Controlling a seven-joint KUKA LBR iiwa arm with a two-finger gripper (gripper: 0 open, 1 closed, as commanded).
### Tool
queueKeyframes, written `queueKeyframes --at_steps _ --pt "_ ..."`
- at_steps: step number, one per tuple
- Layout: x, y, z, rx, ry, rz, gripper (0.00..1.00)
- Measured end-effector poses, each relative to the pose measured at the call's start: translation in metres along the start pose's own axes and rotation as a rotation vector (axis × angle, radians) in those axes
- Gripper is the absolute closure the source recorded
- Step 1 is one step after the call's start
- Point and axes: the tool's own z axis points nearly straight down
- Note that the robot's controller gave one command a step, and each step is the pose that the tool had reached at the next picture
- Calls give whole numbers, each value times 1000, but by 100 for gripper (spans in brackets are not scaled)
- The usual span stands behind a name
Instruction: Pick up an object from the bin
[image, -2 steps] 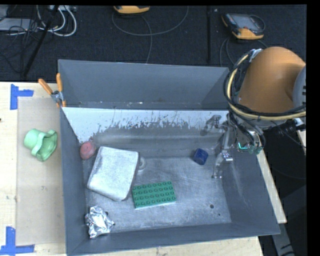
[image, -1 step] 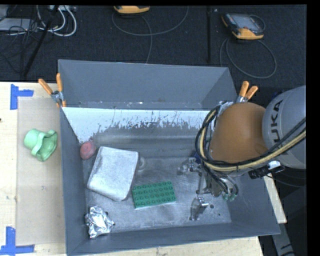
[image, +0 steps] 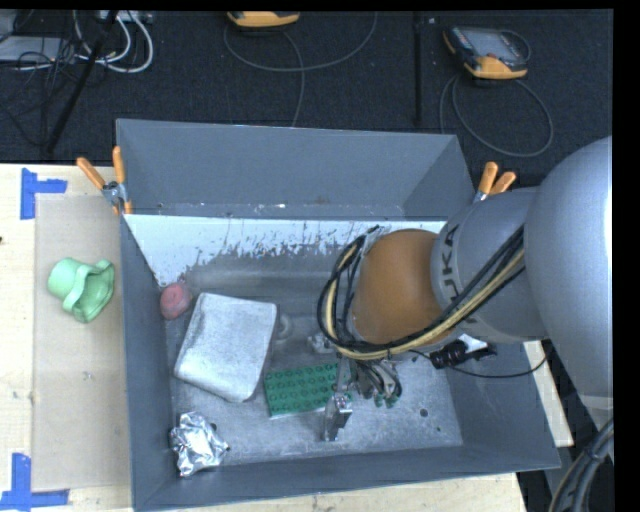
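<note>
My gripper (image: 334, 416) hangs low over the bin floor, right of the middle and near the front wall. Its tip is just off the right end of a flat green studded plate (image: 298, 388), which lies tilted on the floor. I cannot tell whether it touches the plate. Left of the plate lies a white foam block (image: 227, 344), resting at an angle.
A small pink ball (image: 175, 299) sits by the bin's left wall. A crumpled foil wad (image: 197, 443) lies in the front left corner. The arm with its orange cover and cables reaches in from the right, above the bin's right half.
</note>
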Motion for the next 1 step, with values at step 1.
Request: queueKeyframes --at_steps 1 --pt "-1 0 -5 0 -1 -2 100"
